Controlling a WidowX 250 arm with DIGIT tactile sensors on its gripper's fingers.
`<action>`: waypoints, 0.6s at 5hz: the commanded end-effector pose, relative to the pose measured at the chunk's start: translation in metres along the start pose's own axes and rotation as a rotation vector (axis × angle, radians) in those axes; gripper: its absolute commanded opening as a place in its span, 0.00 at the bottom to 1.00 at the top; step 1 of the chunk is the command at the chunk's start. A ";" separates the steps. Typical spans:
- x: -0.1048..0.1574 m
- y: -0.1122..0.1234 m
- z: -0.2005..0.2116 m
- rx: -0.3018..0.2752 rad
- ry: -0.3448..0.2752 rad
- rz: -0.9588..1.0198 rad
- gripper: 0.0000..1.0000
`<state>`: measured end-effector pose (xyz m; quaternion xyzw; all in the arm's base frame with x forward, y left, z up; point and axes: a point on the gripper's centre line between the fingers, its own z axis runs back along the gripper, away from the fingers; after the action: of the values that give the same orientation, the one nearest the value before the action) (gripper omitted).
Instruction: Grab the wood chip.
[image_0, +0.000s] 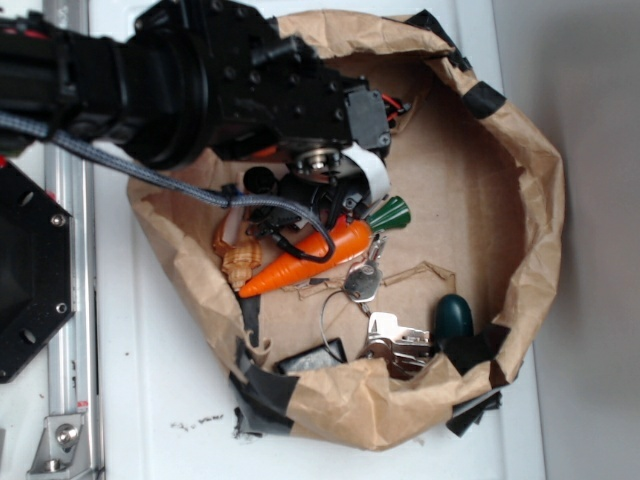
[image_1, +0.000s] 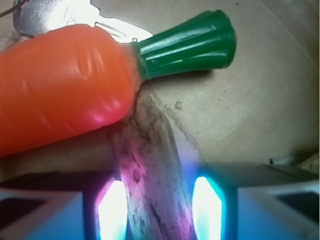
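**End effector straddling the wood chip beside the carrot**

Reaching down into a crumpled brown paper nest (image_0: 520, 180) patched with black tape, the black robot arm (image_0: 200, 80) covers the upper left part of it in the exterior view. The nest sits on a white worktop (image_0: 150, 380). Inside it lie an orange toy carrot (image_0: 310, 255) with a green top, a tan spiral seashell (image_0: 238, 258) just left of the carrot's tip, a bunch of keys (image_0: 362, 283) on a wire ring below the carrot, a shiny metal clip (image_0: 395, 338), and a dark green rounded object (image_0: 453, 318) near the lower right wall.

In the wrist view the wood chip (image_1: 150, 170) lies on the brown paper floor, a rough grey-brown sliver running from under the carrot's (image_1: 65, 85) thick end down between the two fingers (image_1: 45, 210) of the end effector (image_1: 156, 210). The fingers stand on either side of it, their inner faces glowing pink on the left and blue on the right. They sit close against the chip's edges, but I cannot tell whether they are pressing on it. The chip's upper end touches or tucks beneath the carrot, close to where the green top (image_1: 187, 42) begins. A key (image_1: 75, 15) shows behind the carrot.
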<state>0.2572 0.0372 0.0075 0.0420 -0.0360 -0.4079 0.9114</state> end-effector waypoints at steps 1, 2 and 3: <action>0.006 -0.005 0.029 0.045 0.004 0.070 0.00; 0.012 -0.002 0.079 0.046 -0.046 0.319 0.00; 0.021 0.002 0.129 -0.006 -0.053 0.449 0.00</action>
<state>0.2531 0.0263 0.1213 0.0102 -0.0362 -0.1871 0.9816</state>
